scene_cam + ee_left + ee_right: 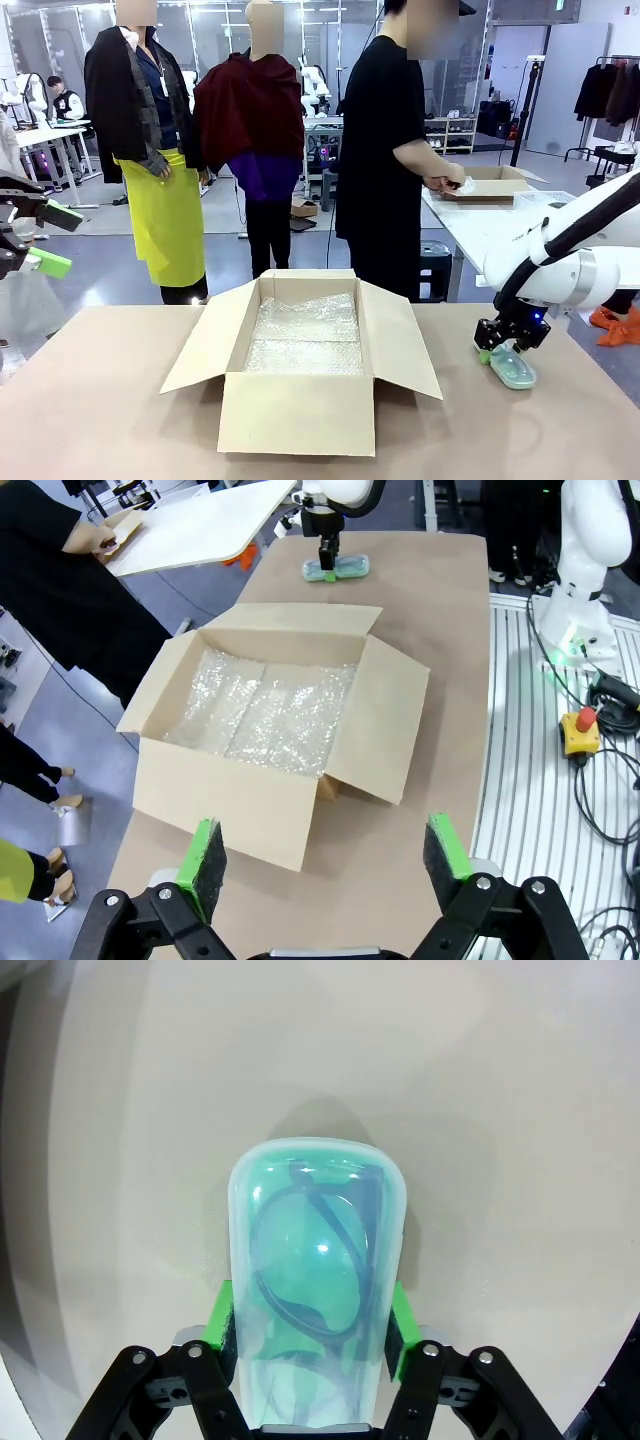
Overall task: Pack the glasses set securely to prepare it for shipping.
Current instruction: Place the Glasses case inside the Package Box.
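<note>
Clamping the mint-green pack (318, 1220) across its width, the right gripper (308, 1320) is closed on it, both pads touching its sides. The pack lies flat on the table (120, 400) at the right, toward the far side, well apart from the cardboard box (300, 410). The left gripper (327, 848) is held wide open and empty, raised at the left. The box stands open mid-table, floor lined with bubble wrap (305, 335). Progress is judged early: lining done, grasp made; lifting, placing, covering and closing are left.
</note>
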{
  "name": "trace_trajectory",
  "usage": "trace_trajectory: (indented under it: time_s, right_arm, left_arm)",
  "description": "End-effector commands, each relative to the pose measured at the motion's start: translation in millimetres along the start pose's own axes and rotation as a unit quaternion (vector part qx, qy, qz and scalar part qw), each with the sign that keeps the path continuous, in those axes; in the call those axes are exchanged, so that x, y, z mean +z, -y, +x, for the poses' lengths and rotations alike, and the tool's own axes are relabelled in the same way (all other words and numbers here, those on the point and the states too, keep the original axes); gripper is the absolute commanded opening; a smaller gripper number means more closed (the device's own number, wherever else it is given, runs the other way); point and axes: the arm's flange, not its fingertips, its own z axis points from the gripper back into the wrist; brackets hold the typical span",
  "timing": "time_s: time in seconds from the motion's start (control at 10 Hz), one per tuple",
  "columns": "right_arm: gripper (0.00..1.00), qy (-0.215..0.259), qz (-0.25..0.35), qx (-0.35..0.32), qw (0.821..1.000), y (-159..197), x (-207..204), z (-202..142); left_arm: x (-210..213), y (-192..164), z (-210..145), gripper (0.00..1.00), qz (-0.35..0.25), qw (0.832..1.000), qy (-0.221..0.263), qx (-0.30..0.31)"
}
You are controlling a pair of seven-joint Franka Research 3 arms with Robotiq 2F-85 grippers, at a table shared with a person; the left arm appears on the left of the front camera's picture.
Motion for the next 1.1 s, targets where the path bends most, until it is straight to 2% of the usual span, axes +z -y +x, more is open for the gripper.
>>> trace_trajectory:
  time_s: [0.0,0.3,0.5,0.7,0.8,0.9,1.0]
  right_arm:
    - [0.46,-0.003,-0.001,0.004,1.000,2,-3,0]
    - [0.44,0.010,-0.011,0.021,1.000,-10,22,-4]
    - [0.44,0.055,-0.027,0.073,0.995,-36,75,-18]
    - [0.44,0.073,-0.026,0.175,0.982,-74,122,-35]
    - [0.44,0.070,-0.017,0.228,0.971,-94,142,-39]
    - [0.44,0.058,-0.038,0.284,0.956,-114,157,-39]
    - [0.44,0.048,-0.024,0.330,0.942,-136,166,-38]
  left_arm:
    - [0,-1,2,1.00,-0.001,1.000,0.008,-0.007]
    - [0,-1,2,1.00,-0.001,1.000,0.008,-0.007]
    - [0,-1,2,1.00,-0.001,1.000,0.008,-0.007]
    - [0,-1,2,1.00,-0.001,1.000,0.008,-0.007]
    - [0,-1,2,1.00,-0.001,1.000,0.008,-0.007]
    - [0,-1,2,1.00,-0.001,1.000,0.008,-0.007]
    - [0,-1,2,1.00,-0.001,1.000,0.008,-0.007]
